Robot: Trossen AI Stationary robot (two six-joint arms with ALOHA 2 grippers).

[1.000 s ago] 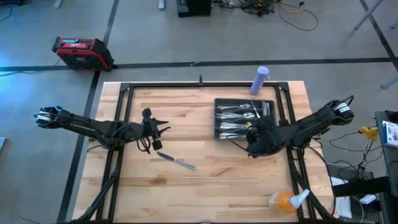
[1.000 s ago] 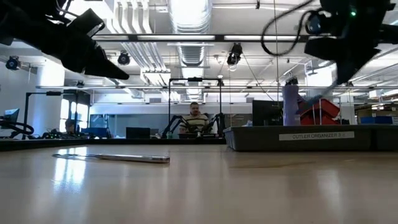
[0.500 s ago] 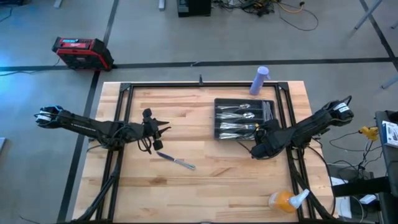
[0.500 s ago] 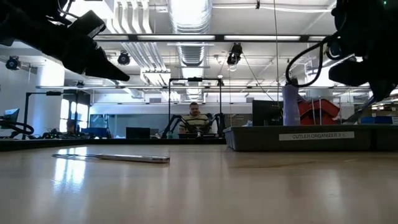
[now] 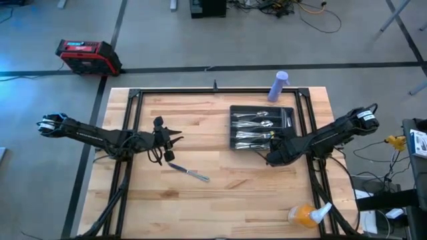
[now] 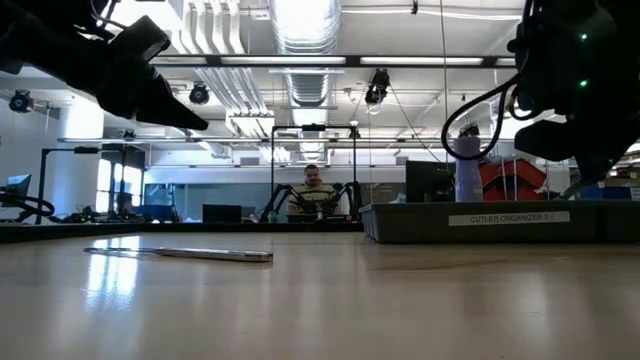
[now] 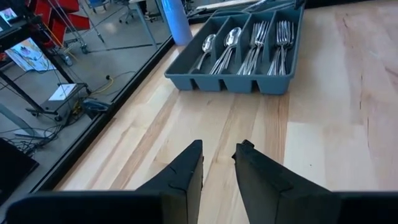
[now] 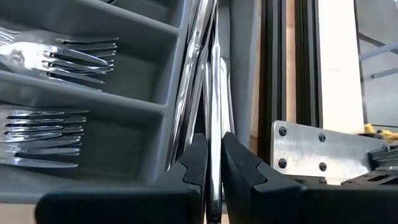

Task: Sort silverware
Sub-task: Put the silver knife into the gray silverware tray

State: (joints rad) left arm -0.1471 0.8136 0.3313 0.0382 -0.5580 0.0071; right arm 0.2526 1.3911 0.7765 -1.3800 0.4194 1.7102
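Since a second earlier, the right gripper had stayed at the cutlery tray's near corner, jaws nearly closed around a knife handle. One knife lay loose mid-desk, near the idle left gripper, jaws slightly spread; fetching it seemed next.

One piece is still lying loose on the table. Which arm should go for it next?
Left. The left gripper hovers just beside the loose knife, fingers slightly apart, holding nothing. The right gripper sits by the tray, across the table.
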